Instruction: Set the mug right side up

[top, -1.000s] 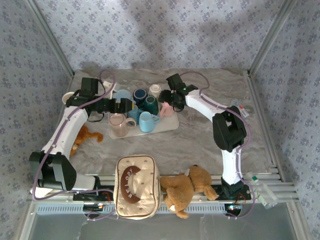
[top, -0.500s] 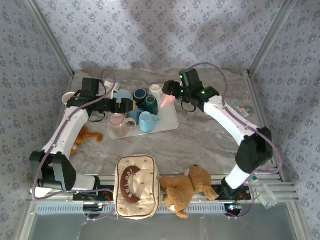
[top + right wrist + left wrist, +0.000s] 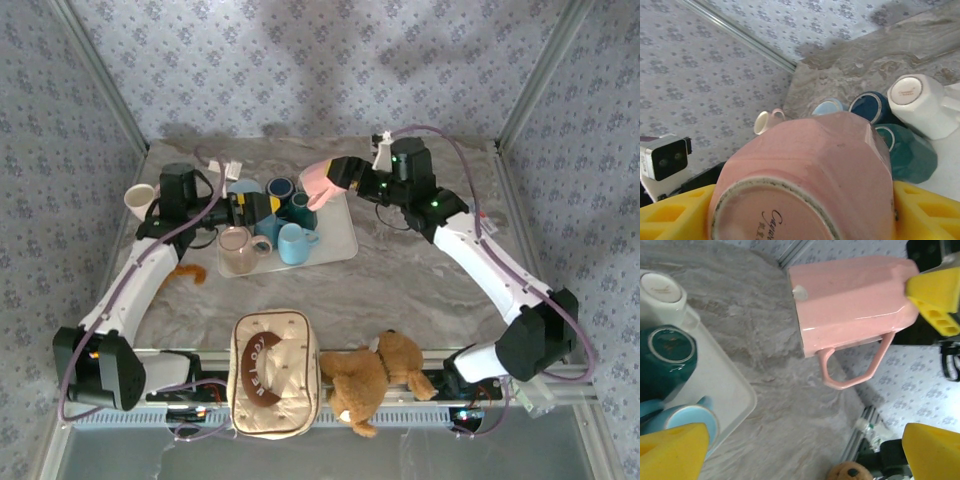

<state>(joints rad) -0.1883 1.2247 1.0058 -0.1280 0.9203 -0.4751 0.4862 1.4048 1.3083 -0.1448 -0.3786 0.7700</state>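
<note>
The left claw hangs wide open and empty over the other mugs on the tray, left side of the counter. Farther right, the right claw grips the pink mug, held sideways in the air above the tray's far edge.

Pink mug: glossy glazed ceramic; base ring rough, unglazed. Tabletop: matt, marble-patterned. Tray: smooth white.
</note>
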